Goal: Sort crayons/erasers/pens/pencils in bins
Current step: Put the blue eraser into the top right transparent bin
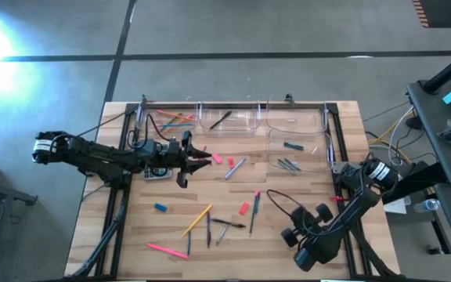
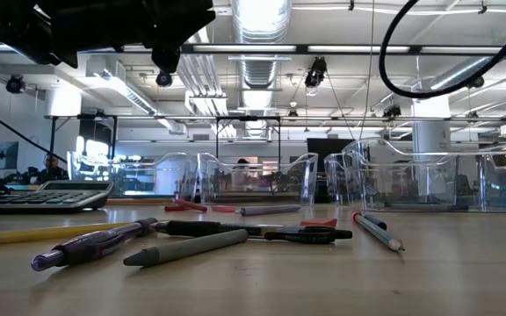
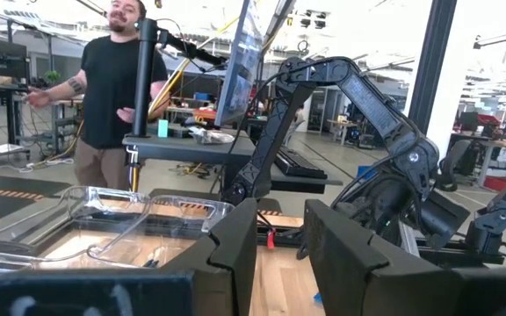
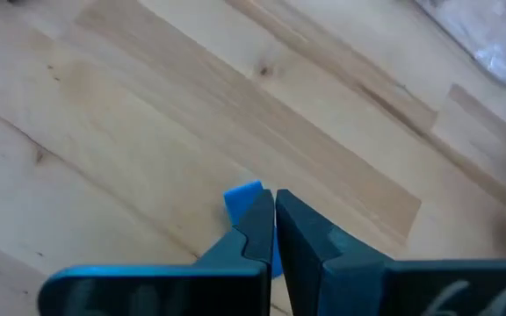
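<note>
Blue eraser beside closed fingers of right gripper, apparently missed. Left gripper holds nothing. Next: reopen right gripper.

I'm looking at a pale planked wooden tabletop, smooth and matt, its grain showing. At twelve o'clock, four clear glossy plastic bins are glinting. Dark matt plastic gripper fingers are showing.

Grey concrete floor; ceiling ducts overhead.
</note>
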Motion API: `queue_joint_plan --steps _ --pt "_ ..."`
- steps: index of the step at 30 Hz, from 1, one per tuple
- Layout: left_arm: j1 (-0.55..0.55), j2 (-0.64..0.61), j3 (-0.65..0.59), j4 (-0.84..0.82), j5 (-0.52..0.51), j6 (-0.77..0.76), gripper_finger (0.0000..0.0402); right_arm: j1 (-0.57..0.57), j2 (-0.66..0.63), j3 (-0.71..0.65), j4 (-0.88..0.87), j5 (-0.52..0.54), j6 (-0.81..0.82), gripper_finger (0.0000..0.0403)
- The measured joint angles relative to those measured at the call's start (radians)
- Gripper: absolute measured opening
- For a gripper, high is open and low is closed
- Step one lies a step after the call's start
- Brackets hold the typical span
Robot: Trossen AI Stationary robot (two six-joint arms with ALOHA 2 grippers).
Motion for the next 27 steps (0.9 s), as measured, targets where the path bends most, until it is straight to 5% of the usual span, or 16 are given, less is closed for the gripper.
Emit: queue_joint_plan --steps 8,21,27 --pt "0.0 0.0 0.0 0.0 0.0 0.0 0.0083 0.031 -0.021 -0.004 0.027 0.086 -0.034 0.0025" --pt "-0.002 0.0 0.0 0.0 0.0 0.0 0.0083 0.114 -0.175 -0.222 0.284 0.204 -0.05 0.0172" --pt "-0.004 0.0 0.0 0.001 0.0 -0.006 0.0083 0.111 -0.174 -0.294 0.373 0.211 -0.063 0.0202"
